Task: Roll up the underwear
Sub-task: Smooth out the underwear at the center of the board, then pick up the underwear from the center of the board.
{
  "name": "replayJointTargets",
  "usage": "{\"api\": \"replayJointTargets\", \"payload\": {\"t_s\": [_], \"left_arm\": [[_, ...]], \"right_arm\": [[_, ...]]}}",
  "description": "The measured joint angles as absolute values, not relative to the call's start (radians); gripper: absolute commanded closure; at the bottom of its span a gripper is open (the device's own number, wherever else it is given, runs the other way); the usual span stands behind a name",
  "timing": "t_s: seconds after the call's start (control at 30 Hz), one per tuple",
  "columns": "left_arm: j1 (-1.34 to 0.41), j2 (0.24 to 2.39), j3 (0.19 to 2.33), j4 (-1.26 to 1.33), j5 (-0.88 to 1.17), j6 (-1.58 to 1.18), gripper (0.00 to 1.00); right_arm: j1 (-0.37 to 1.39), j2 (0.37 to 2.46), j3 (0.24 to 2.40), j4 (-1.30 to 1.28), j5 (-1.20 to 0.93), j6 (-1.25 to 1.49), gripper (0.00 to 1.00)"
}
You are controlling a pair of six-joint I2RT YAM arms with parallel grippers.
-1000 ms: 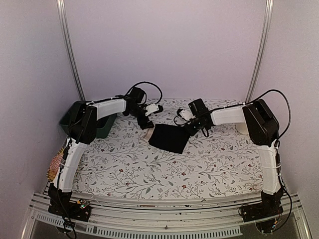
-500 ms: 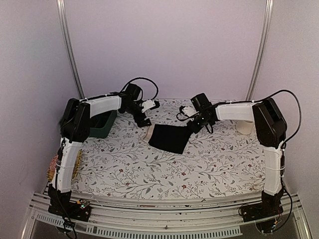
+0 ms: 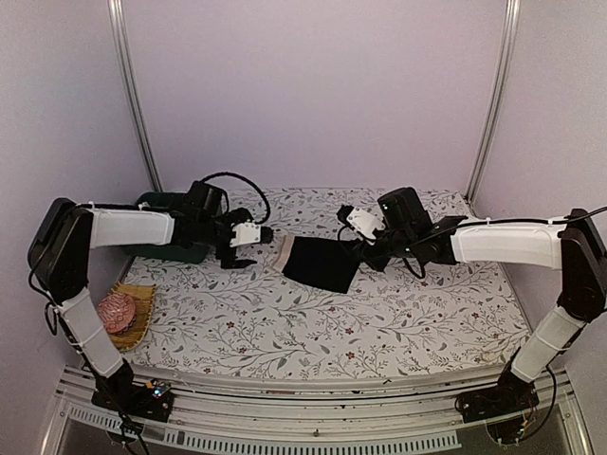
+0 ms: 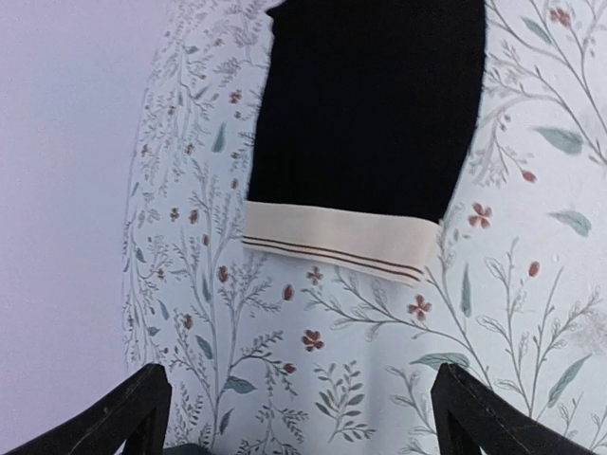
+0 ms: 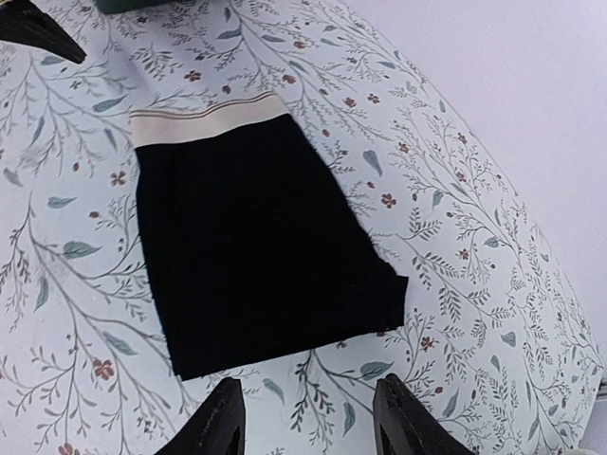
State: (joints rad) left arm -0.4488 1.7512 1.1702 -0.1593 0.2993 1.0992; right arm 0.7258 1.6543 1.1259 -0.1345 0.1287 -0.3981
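Top external view puts the underwear [image 3: 321,263] flat on the floral tablecloth [image 3: 379,322], about midway between your two arms. It is a black pair folded to a neat oblong, and its cream waistband [image 4: 332,242], with thin brown stripes, lies at the end nearest the left gripper [image 3: 245,248]. No part of it is curled over, so I judge the rolling itself not yet begun (the laying-out looks done).

The left gripper has its fingers spread wide with nothing between them. It sits apart from the waistband, over bare cloth, and the left wrist view shows the waistband straight ahead of it. The right gripper [image 3: 368,248] is just beside the opposite, black end, jaws parted and empty.

For the next move, you'd want one gripper to come down on an end edge, pinch it and turn it over onto the garment. The other should steady the far end so the fabric doesn't slide. Either end looks reachable; the waistband looks stiffer and may start a tighter roll. The dark green tray [image 3: 161,201] sits behind the left arm, well apart from the garment.
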Motion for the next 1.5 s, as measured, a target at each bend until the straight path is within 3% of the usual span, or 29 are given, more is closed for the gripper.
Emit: {"api": "replayJointTargets", "payload": {"t_s": [0.07,0.1,0.13,0.27,0.4,0.73,0.9,1.13,1.5], "left_arm": [[-0.461,1.751,1.069,-0.09,0.272,1.164,0.01],[-0.47,1.757,1.024,-0.057,0.255,1.193,0.01],[-0.482,1.762,0.985,-0.022,0.236,1.224,0.02],[-0.537,1.793,0.915,0.092,0.167,1.295,0.03],[-0.582,1.832,0.917,0.197,0.117,1.335,0.1],[-0.633,1.933,0.929,0.341,0.021,1.392,0.36],[-0.641,1.989,0.95,0.398,-0.008,1.41,0.58],[-0.653,1.999,0.953,0.366,-0.011,1.398,1.0],[-0.661,1.959,1.043,0.101,0.067,1.281,1.0]], "right_arm": [[0.744,1.619,1.071,-0.117,0.114,-0.378,0.36],[0.751,1.595,1.043,-0.101,0.101,-0.366,0.06],[0.756,1.567,1.016,-0.083,0.094,-0.348,0.0],[0.76,1.422,0.917,0.009,0.09,-0.281,0.01],[0.76,1.309,0.87,0.066,0.104,-0.204,0.01],[0.759,1.208,0.79,0.119,0.181,-0.136,0.01],[0.759,1.174,0.768,0.15,0.202,-0.131,0.01],[0.76,1.188,0.755,0.181,0.208,-0.16,0.01],[0.884,1.29,0.619,0.373,0.207,-0.428,0.01]]}}
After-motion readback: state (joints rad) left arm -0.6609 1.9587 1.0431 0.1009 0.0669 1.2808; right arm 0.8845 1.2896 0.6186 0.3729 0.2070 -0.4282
